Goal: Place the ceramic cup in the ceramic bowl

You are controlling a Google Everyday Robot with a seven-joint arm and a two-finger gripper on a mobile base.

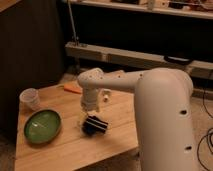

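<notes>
1 high camera looks down past the arm (160,100) at the table (70,147), end effector (94,125) mid-frame.

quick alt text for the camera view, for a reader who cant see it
A white robot arm reaches over a light wooden table, its dark end effector low above the table's middle, right of a wide glossy green ceramic bowl. A small pale handleless ceramic cup stands upright behind the bowl, apart from it, near the back left corner.

claw (94,125): dark blurred mass over the surface (65,150), right of the ceramic bowl (43,126) (form unclear)
orange thing (72,89): right end hidden behind the arm (160,115)
surface: right part hidden by the arm
</notes>
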